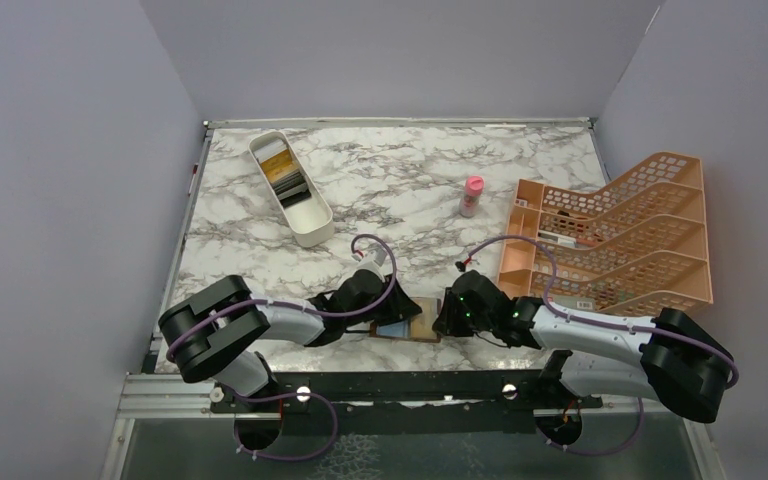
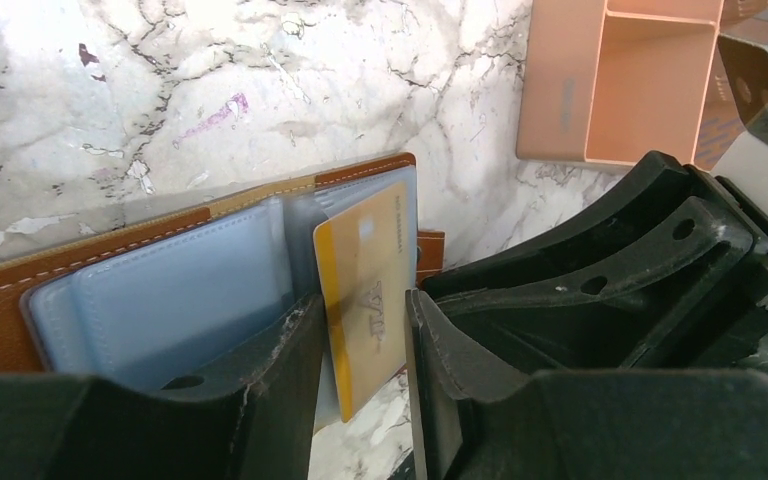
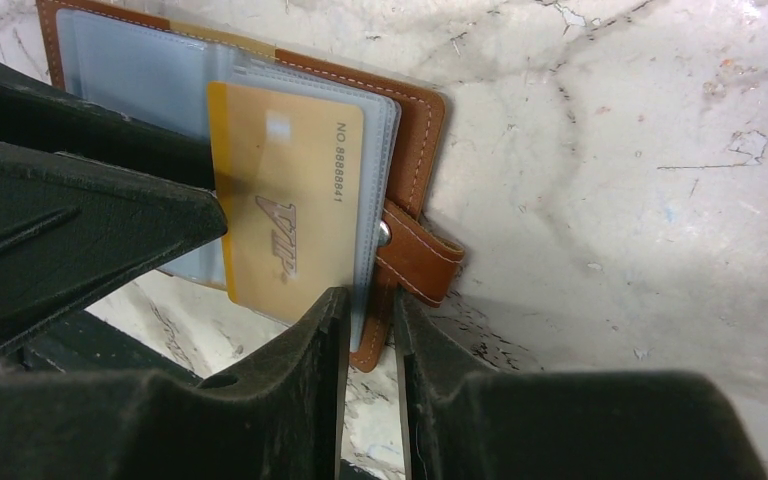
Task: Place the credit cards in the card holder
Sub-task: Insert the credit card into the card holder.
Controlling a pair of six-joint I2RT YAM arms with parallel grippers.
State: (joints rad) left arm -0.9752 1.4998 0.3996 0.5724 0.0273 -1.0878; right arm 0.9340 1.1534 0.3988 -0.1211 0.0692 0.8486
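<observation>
Holder (image 3: 415,150) is lying open flat at the near edge of the table (image 1: 400,180), between the two arms, blue-grey sleeves (image 3: 140,70) facing up, strap (image 3: 420,255) sticking out on its right side. Right gripper (image 3: 368,295) is sitting at that right edge with jaws narrow, pinching the rim of the cover and the clear sleeve by the strap; judging this is pinning the holder down so it is not sliding while a card goes in. Gold card (image 3: 285,200) is lying on the right-hand page, its far part looking tucked under the clear sleeve and its yellow-striped edge sticking out toward the holder's middle, so it is only partly seated. Left gripper (image 2: 360,305) is hovering over that striped edge with jaws parted; the card is showing in the gap between them, face up. It does not appear to be clamping it. Likely placed there to push the card home. White tray (image 1: 312,232) at far left is holding the remaining cards (image 1: 282,170), one yellow and some dark, stacked on edge, well apart from the holder. Orange rack (image 1: 660,270) at right is holding a few small items, too small to identify. Pink bottle (image 1: 471,196) is standing upright beside the rack.
</observation>
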